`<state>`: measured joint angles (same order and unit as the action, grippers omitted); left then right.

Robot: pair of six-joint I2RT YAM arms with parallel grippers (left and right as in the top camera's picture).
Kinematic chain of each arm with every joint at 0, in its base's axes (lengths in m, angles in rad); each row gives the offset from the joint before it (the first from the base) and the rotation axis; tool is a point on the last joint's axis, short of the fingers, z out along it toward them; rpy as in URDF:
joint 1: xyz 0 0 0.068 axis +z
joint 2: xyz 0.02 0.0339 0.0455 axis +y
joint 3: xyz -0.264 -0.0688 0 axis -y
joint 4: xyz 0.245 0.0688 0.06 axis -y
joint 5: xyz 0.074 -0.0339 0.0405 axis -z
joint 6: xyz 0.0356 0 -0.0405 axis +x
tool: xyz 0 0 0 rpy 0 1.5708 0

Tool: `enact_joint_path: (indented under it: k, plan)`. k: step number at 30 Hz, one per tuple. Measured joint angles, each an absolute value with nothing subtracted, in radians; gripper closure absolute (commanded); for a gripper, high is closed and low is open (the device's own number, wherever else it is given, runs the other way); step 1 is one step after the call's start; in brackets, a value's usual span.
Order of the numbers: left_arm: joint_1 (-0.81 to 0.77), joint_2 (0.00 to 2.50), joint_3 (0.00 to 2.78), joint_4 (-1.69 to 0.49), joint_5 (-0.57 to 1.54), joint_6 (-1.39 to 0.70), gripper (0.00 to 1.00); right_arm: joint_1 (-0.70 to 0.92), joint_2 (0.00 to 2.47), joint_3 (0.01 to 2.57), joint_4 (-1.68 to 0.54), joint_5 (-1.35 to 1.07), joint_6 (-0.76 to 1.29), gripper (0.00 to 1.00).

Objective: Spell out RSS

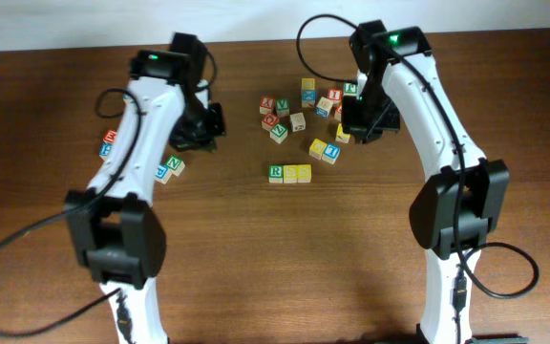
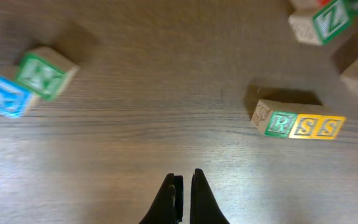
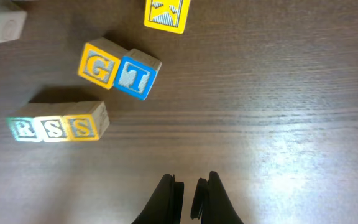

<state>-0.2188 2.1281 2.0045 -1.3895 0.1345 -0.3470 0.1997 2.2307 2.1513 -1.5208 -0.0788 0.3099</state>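
Three cubes stand touching in a row at mid-table: the pale cube with a green R point(image 1: 276, 173), then two yellow S cubes point(image 1: 290, 173) point(image 1: 304, 172). The left wrist view shows the same row as R point(image 2: 279, 124), S point(image 2: 304, 126), S point(image 2: 327, 127). In the right wrist view it reads R point(image 3: 23, 129), S point(image 3: 53, 129), S point(image 3: 81, 127). My left gripper point(image 1: 208, 122) point(image 2: 186, 180) hovers back-left of the row, shut and empty. Back-right of the row, my right gripper point(image 1: 359, 122) point(image 3: 188, 183) is also shut with nothing held.
A loose cluster of lettered cubes point(image 1: 299, 110) lies behind the row, with a yellow G cube point(image 3: 97, 67) and a blue T cube point(image 3: 135, 76) nearest it. A green N cube point(image 1: 174, 164) point(image 2: 42, 73) and a blue cube point(image 2: 4, 95) sit at left, with more cubes point(image 1: 110, 141) farther left.
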Motion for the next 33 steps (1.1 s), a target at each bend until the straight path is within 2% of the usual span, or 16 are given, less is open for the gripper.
enact_joint_path:
  k: [13,33]
  plan:
    - [-0.346,2.324,2.0,-1.324,0.181,-0.36,1.0,0.2,2.231,1.912,-1.367,-0.116,0.31,0.96]
    - [-0.35,2.349,1.999,-1.315,0.233,-0.363,1.0,0.2,2.231,1.778,-1.224,-0.23,0.31,0.96]
